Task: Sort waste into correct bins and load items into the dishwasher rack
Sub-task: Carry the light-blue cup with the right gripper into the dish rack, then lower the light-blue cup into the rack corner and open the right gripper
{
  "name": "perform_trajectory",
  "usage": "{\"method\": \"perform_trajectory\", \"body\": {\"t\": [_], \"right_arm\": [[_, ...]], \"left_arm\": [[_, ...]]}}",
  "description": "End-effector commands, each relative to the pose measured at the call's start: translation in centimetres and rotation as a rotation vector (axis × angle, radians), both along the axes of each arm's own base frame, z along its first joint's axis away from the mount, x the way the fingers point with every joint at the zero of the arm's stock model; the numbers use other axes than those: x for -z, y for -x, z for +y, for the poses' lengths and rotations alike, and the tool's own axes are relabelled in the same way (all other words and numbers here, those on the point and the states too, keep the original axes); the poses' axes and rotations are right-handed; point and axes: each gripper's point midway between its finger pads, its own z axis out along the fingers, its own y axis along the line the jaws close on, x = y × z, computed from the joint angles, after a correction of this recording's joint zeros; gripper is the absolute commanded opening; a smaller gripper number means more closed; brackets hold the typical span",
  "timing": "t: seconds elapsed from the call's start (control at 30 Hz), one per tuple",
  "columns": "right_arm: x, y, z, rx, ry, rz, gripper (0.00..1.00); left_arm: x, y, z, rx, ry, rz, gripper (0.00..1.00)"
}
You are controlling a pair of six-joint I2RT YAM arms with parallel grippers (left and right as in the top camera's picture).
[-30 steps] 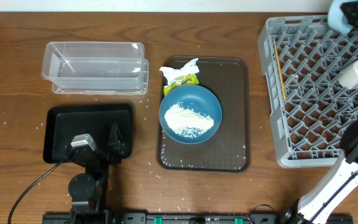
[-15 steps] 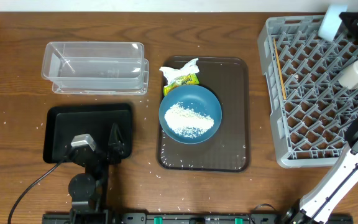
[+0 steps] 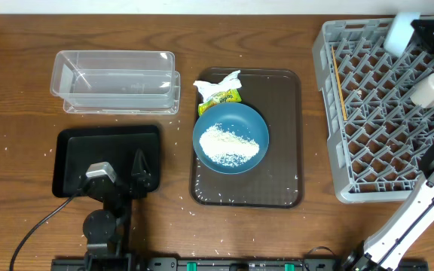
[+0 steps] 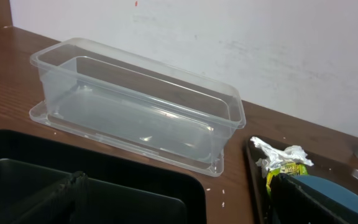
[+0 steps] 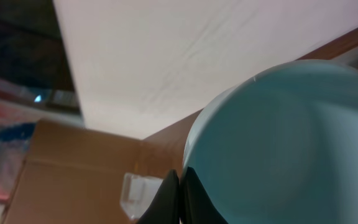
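Observation:
My right gripper (image 3: 419, 30) (image 5: 180, 190) is shut on the rim of the pale-blue cup (image 3: 400, 31) (image 5: 291, 137), holding it above the far edge of the grey dishwasher rack (image 3: 325, 113). A white cup (image 3: 429, 89) lies in the rack, and chopsticks (image 3: 338, 83) lie along its left side. The dark-blue bowl (image 3: 230, 138) (image 4: 337, 196) holds rice (image 3: 229, 143) on the brown tray (image 3: 285, 150). Behind the bowl sit the napkin (image 3: 218, 80) (image 4: 279, 152) and the wrapper (image 3: 225, 96) (image 4: 284, 169). My left gripper (image 3: 119, 167) (image 4: 173, 211) is open and empty over the black tray (image 3: 74, 147) (image 4: 135, 180).
The clear tub (image 3: 115, 81) (image 4: 135, 106) stands empty behind the black tray. Loose rice grains lie scattered on the wooden table around both trays. A white wall runs along the table's far edge.
My right gripper has carried the pale-blue cup a little to the left and nearer over the rack's far edge. The left arm has not moved.

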Motion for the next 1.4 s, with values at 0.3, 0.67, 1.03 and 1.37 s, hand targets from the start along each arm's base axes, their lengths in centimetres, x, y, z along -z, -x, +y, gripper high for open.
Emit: {"method": "perform_trajectory", "body": {"t": [0.3, 0.67, 1.03, 1.37], "right_arm": [[-0.8, -1.7, -3.9, 0.154, 0.07, -0.047, 0.01], [-0.3, -2.4, -4.6, 0.185, 0.077, -0.057, 0.01], [1.4, -4.0, -4.2, 0.176, -0.016, -0.06, 0.01], [1.9, -3.7, -4.1, 0.132, -0.007, -0.092, 0.01]], "left_arm": [[1.8, 0.1, 0.0, -0.004, -0.007, 0.054, 0.95], [1.8, 0.1, 0.0, -0.004, -0.007, 0.054, 0.95], [1.8, 0.1, 0.0, -0.004, -0.007, 0.054, 0.95], [1.8, 0.1, 0.0, -0.004, -0.007, 0.054, 0.95]]}}
